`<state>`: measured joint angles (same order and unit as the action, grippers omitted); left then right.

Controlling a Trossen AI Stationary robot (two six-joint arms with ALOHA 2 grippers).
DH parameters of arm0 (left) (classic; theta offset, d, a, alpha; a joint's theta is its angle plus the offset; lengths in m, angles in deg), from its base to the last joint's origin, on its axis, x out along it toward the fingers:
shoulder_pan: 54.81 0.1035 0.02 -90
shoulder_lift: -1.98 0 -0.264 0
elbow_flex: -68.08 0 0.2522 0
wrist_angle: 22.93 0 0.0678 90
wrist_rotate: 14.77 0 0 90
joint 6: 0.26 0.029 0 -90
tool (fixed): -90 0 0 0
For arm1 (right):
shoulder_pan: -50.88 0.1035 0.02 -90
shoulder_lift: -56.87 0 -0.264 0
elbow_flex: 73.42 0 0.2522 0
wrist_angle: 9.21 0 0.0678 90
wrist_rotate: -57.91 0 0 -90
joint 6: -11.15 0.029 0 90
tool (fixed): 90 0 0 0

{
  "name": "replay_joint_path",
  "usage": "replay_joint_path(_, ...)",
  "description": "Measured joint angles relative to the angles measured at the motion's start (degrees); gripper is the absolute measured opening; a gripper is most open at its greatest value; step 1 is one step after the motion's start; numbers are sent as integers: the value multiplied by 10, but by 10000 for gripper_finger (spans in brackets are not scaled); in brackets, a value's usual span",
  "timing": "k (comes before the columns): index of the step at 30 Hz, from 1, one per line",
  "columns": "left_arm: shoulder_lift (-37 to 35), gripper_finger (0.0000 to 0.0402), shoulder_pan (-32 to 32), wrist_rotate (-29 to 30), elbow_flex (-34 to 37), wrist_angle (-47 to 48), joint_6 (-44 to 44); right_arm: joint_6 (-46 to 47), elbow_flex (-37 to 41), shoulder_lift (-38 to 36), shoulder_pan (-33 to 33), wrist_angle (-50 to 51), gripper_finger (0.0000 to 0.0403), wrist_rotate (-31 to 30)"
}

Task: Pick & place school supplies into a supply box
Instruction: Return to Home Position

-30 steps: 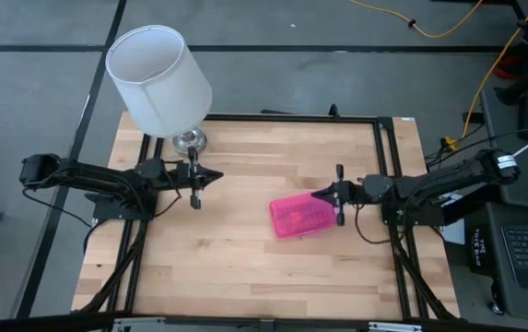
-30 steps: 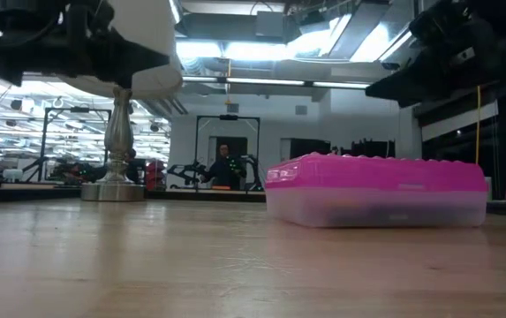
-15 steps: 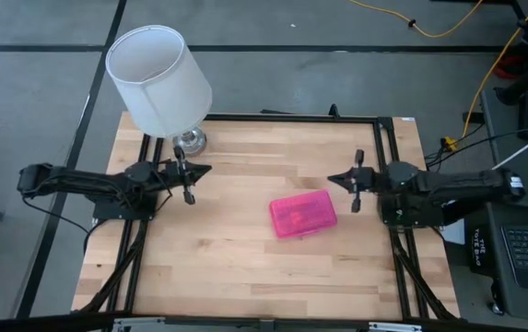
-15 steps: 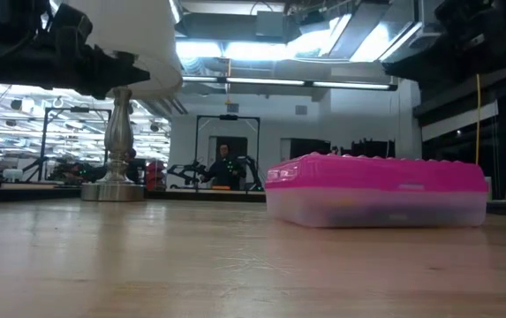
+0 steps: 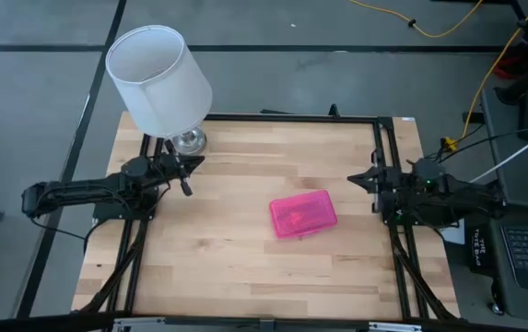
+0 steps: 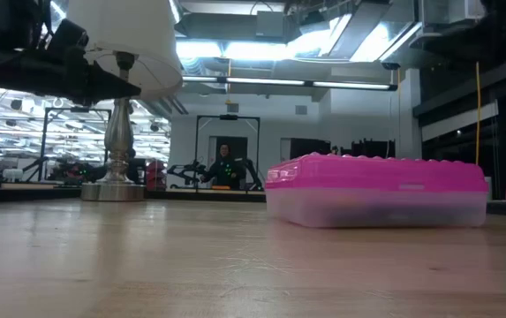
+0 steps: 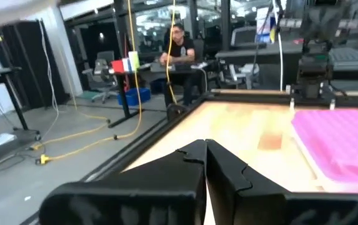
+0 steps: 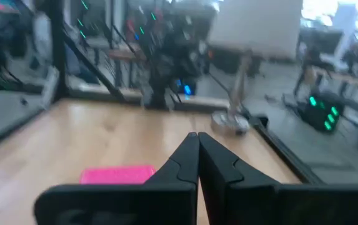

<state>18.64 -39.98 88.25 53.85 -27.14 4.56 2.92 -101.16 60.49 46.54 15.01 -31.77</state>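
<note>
The left end effector point(image 5: 193, 164) is seen fully closed. In the left wrist view its two dark fingers point(image 7: 185, 165) are pressed together to a point, and nothing is held between them. It is held above the worktop point(image 5: 227, 272) near the far left corner, just beside the metal foot of the lamp point(image 5: 188, 140), whose white shade point(image 5: 158, 78) overhangs that corner. No contact with the lamp can be made out.

The right end effector point(image 5: 353, 180) is likewise closed. Its fingers point(image 8: 182, 164) are shown meeting at the tips in the right wrist view, and they are empty. It is held at the right edge of the worktop, over the black frame rail, about halfway along that edge.

The supply box point(image 5: 302, 214) lies flat on the worktop, right of the middle and slightly askew to the edges — its pink lid is down on the clear base. It is touched by neither end effector. The right one is the nearer, yet well apart from the box towards the right edge, and the left one is farther off, across the worktop. In the low view the supply box point(image 6: 376, 190) is seen resting on the wood with the lamp foot behind it to one side.

A person point(image 6: 224, 168) is seated in the room beyond the worktop.
</note>
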Motion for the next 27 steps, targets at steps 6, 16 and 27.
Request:
replay_joint_path(6,-6,3,46,-44,0,25,-11,6,-1,-36,0,11,10,28)
replay_joint_path(16,-6,3,82,-87,0,22,-24,20,110,-35,0,-113,10,18)
replay_joint_path(27,-6,3,82,-96,0,23,-11,20,136,-33,0,-134,10,18)
